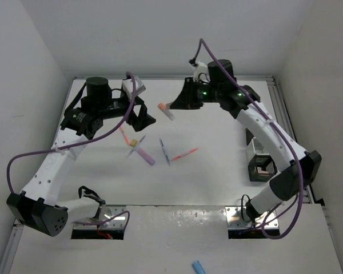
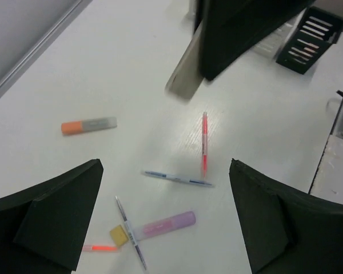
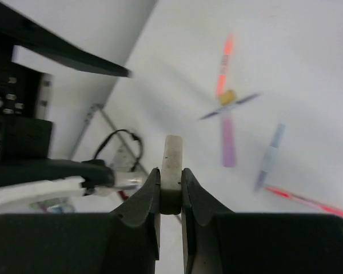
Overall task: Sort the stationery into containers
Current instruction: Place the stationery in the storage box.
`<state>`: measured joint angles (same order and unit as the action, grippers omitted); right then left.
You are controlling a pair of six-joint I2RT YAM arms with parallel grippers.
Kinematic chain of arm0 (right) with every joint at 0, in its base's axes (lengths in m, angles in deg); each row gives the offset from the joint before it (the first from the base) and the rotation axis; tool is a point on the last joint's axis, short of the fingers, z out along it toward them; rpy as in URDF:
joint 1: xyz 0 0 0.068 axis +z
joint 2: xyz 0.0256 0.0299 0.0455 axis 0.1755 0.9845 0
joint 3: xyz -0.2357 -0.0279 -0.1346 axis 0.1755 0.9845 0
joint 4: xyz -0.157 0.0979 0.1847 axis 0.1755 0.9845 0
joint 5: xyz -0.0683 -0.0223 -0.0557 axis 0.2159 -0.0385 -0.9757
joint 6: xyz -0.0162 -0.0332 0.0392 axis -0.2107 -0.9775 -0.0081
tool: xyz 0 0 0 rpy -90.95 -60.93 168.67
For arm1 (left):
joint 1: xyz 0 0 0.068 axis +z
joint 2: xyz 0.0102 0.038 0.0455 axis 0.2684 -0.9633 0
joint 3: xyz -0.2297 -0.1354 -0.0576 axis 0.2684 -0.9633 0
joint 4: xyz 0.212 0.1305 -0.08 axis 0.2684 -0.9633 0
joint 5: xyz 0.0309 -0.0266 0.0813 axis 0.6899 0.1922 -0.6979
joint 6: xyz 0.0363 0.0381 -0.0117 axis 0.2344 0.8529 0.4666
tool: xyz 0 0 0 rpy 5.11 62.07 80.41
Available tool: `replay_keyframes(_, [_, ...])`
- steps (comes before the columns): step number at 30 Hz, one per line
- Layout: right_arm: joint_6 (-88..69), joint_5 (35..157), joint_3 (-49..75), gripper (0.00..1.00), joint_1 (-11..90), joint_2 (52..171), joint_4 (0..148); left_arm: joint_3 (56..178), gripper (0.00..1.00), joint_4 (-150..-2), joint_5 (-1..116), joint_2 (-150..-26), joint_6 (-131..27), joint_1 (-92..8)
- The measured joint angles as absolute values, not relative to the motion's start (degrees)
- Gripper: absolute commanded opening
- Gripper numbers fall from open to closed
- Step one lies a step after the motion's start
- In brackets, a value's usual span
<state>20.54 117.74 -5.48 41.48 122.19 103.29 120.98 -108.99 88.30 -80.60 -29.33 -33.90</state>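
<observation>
Top: saw left end effector [image 1: 142,119] spread wide, toward far edge, left of middle. Saw right end effector [image 1: 172,107] clamped on pale bar [image 1: 169,114] near far edge. Noted pens [image 1: 164,151] at middle of worktop [image 1: 217,182], containers [image 1: 261,165] at right edge.
Left wrist: confirmed wide gap; orange marker [image 2: 88,125] lay apart from pens.
Right wrist: confirmed bar pinched between jaws.

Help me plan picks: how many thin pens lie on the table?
4: pink pen, rightmost; blue pen at its tip; dark pen across the purple highlighter; orange pen beside the yellow eraser. The right arm may hide others.
</observation>
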Motion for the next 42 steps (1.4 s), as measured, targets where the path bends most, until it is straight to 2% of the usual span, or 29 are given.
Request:
replay_keyframes(4, [12.50, 114.35, 0.01, 0.00, 32.35, 115.35, 109.52, 120.98, 1.00, -110.19, 83.95, -80.62, -29.49, -33.48])
replay_keyframes(13, [-9.20, 98.99, 22.30, 0.00, 4.33, 95.04, 124.51, 117.59, 1.00, -111.37, 76.35, -84.40, -29.33, -33.35])
replay_keyframes(18, [-14.82, 95.49, 29.58, 0.00, -5.81, 94.94, 125.72, 117.59, 1.00, -112.29, 72.92, -90.96, -29.09, -33.72])
replay_keyframes(24, [-16.37, 93.39, 31.79, 0.00, -8.28, 98.59, 124.01, 116.54, 1.00, -112.22, 70.38, -92.01, -28.72, -35.01])
replay_keyframes(26, [-16.42, 92.84, 31.79, 0.08, -8.48, 100.25, 122.77, 115.29, 1.00, -111.85, 69.33, -91.94, -28.33, -35.25])
replay_keyframes(27, [-16.42, 92.60, 31.81, 0.17, -8.48, 101.27, 122.29, 114.64, 1.00, -111.81, 68.68, -91.94, -28.11, -35.38])
replay_keyframes(30, [-16.42, 92.30, 31.81, 0.33, -8.50, 103.96, 121.11, 112.80, 1.00, -112.03, 66.53, -92.12, -27.10, -35.49])
replay_keyframes(33, [-16.05, 92.19, 31.79, 0.43, -8.50, 105.65, 120.25, 111.16, 0.99, -111.20, 65.11, -92.62, -26.19, -35.49])
replay_keyframes(36, [-15.35, 92.17, 30.91, 0.47, -8.50, 106.65, 120.38, 109.20, 0.90, -110.10, 64.28, -93.91, -25.20, -35.51])
replay_keyframes(40, [-14.56, 92.76, 28.14, 0.47, -8.48, 106.78, 121.61, 107.60, 0.69, -108.25, 63.76, -96.42, -24.31, -35.56])
replay_keyframes(42, [-14.06, 93.72, 26.78, 0.47, -8.13, 106.34, 122.11, 106.66, 0.64, -106.48, 63.39, -97.65, -24.39, -35.67])
